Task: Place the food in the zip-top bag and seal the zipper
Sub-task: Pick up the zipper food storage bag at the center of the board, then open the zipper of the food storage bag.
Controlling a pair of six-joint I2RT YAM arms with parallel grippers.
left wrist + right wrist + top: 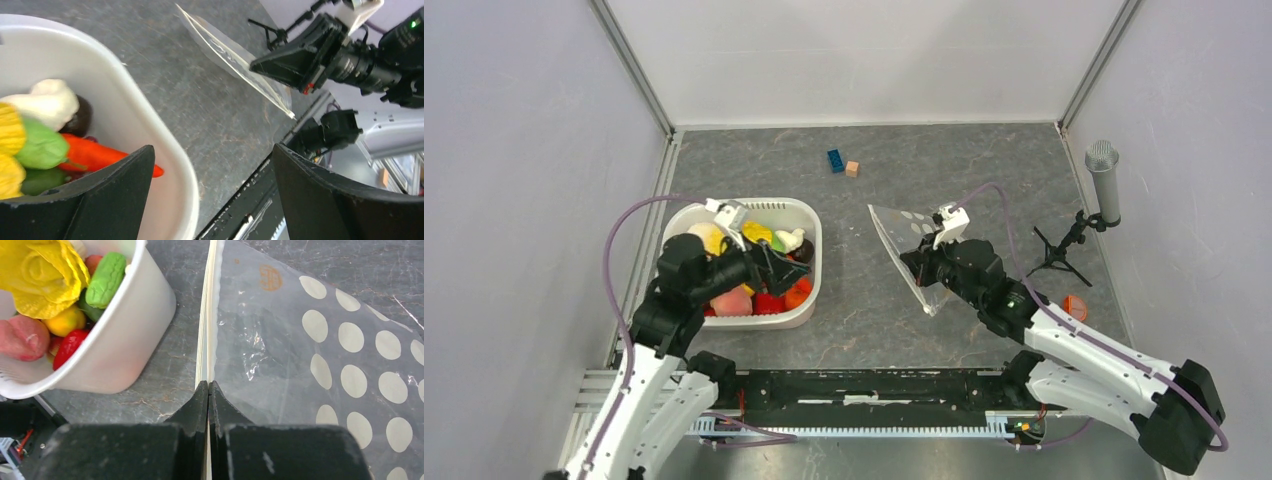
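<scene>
**Asker:** Where is the food?

**Me:** Most of the food (769, 298) lies heaped in the white basket (816, 222), on the 9 o'clock side of the table (874, 330) in the top view; none is in the bag yet, as I judge it.

**Asker:** And from your jaws?

**Me:** My left jaws hang over the heap by the basket's 3 o'clock rim; in that wrist view the orange-red piece (95, 154) and the green piece (42, 145) sit at 9 o'clock of the gap; this pair is much the nearer.

**Asker:** Open?

**Me:** Spread wide, with nothing between them; whether one finger brushes the rim I cannot tell.

**Asker:** The bag?

**Me:** The zip-top bag (320, 350) stands tilted at 3 o'clock of the basket, near it but not touching; its zipper (206, 315) runs from 11 to 5 o'clock in the top view, and from 12 to 6 straight into my right jaws; those are pinched tight on that mouth edge.

**Asker:** What matters next?

**Me:** The carry goes toward 3 o'clock; the mouth looks pressed flat, so I reckon it must be parted first.
</scene>
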